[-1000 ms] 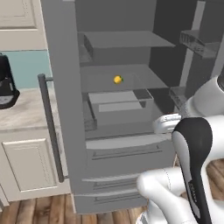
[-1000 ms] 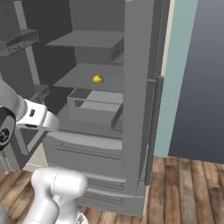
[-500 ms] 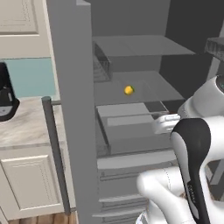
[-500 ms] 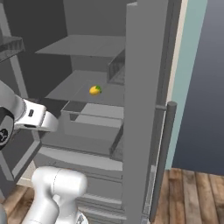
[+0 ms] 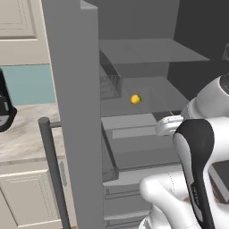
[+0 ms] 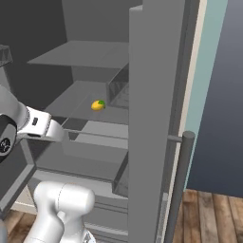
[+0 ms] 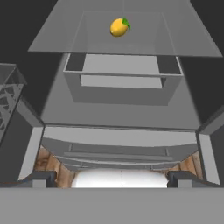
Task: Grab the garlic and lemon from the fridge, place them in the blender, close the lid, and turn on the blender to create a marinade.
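Seen from the hand, the lemon (image 7: 119,27) lies straight ahead on the fridge's (image 5: 71,112) shelf — well beyond the gripper (image 7: 112,177) (jaws spread wide, holding nothing).

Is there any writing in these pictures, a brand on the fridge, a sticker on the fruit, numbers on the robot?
None: no word, number, brand or sign can be read in any view.
The fridge, its door and shelves: plain grey.
The lemon: bare yellow skin with a green tip, no sticker.
The robot arm: white and dark parts with no print that can be read.
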